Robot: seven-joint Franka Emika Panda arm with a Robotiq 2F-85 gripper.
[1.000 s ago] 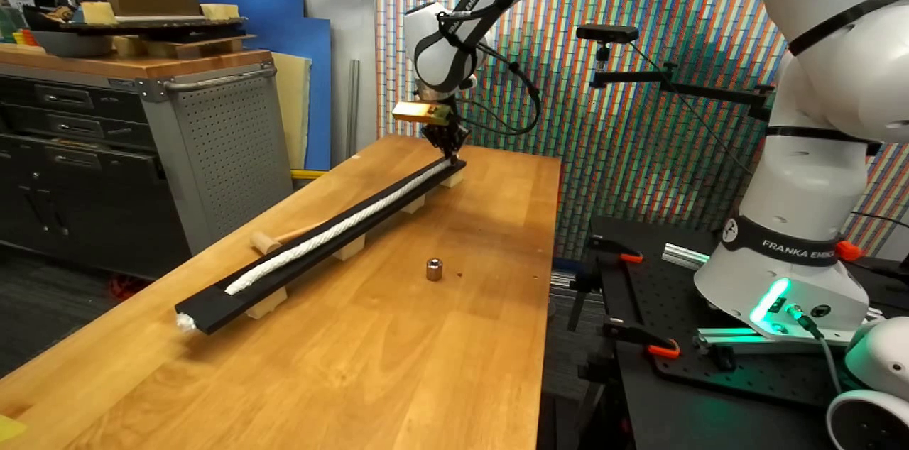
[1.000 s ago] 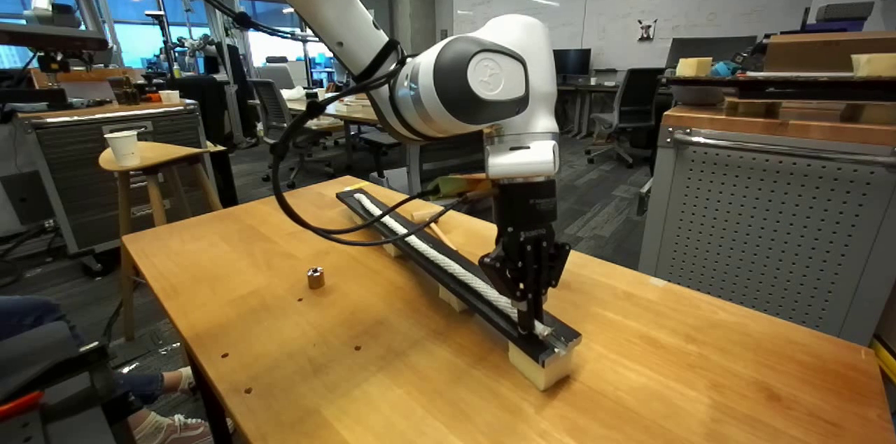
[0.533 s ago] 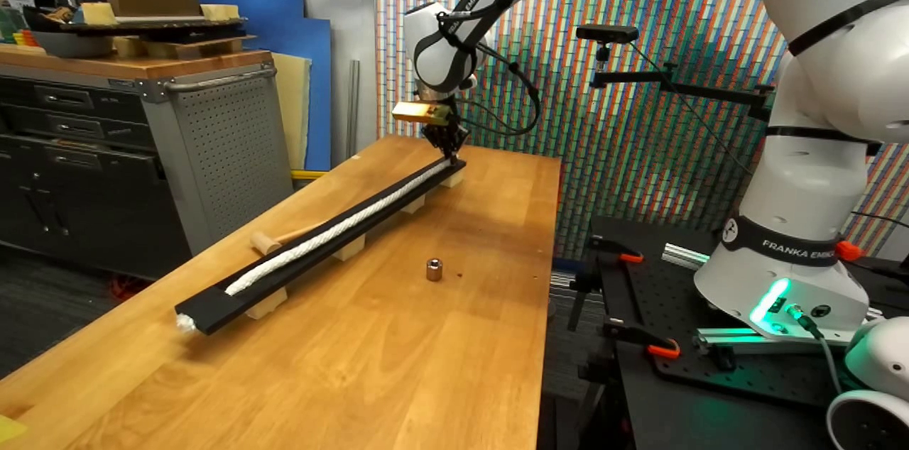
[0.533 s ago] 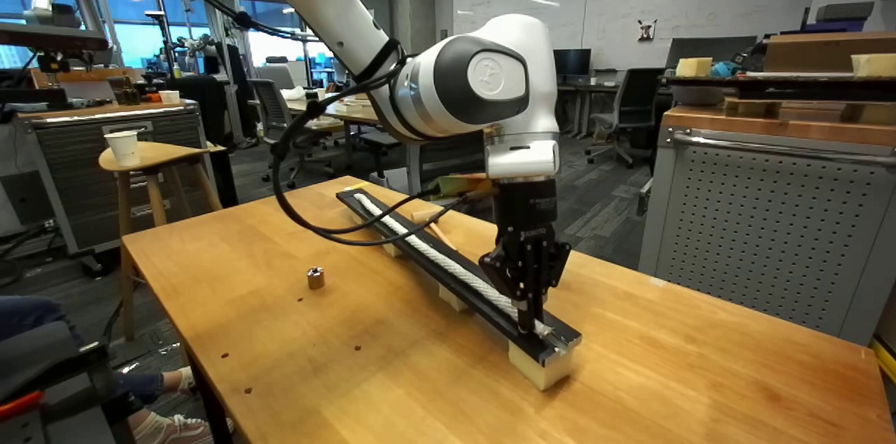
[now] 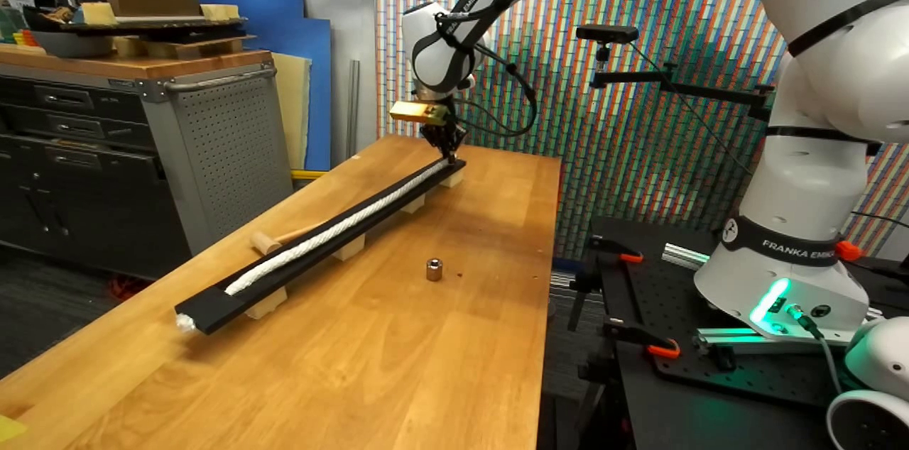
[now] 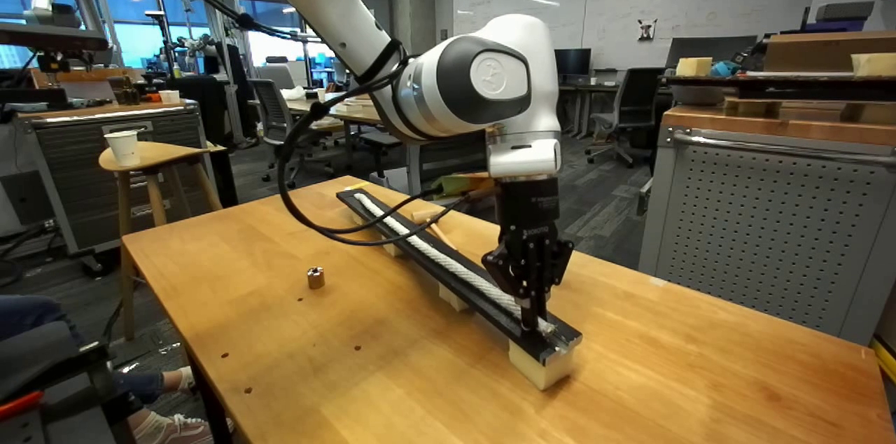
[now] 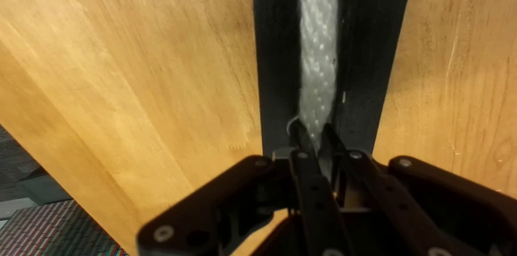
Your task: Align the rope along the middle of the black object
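Note:
The white rope point(image 5: 305, 245) lies lengthwise along the top of the long black bar point(image 5: 209, 306). It also shows in an exterior view point(image 6: 448, 264), on the bar there point(image 6: 483, 305). Near one end of the bar, my gripper point(image 6: 536, 326) points down and is shut on the rope. In the wrist view, the fingertips of my gripper point(image 7: 312, 130) stand on either side of the rope point(image 7: 319, 46), which narrows between them. There the rope runs roughly along the middle of the bar point(image 7: 371, 46). The rope's end beyond the fingers looks frayed in an exterior view.
Pale blocks point(image 6: 539, 367) hold the bar above the wooden table point(image 6: 392, 388). A wooden mallet point(image 5: 265, 243) lies beside the bar. A small metal cylinder point(image 5: 434, 270) stands on the table. A white tuft point(image 5: 186, 322) shows at the bar's far end from the gripper.
My gripper has shifted very slightly, to the right in one exterior picture and to the left in the other, and the rope's end at the fingers moves a little with it. The bar has not moved.

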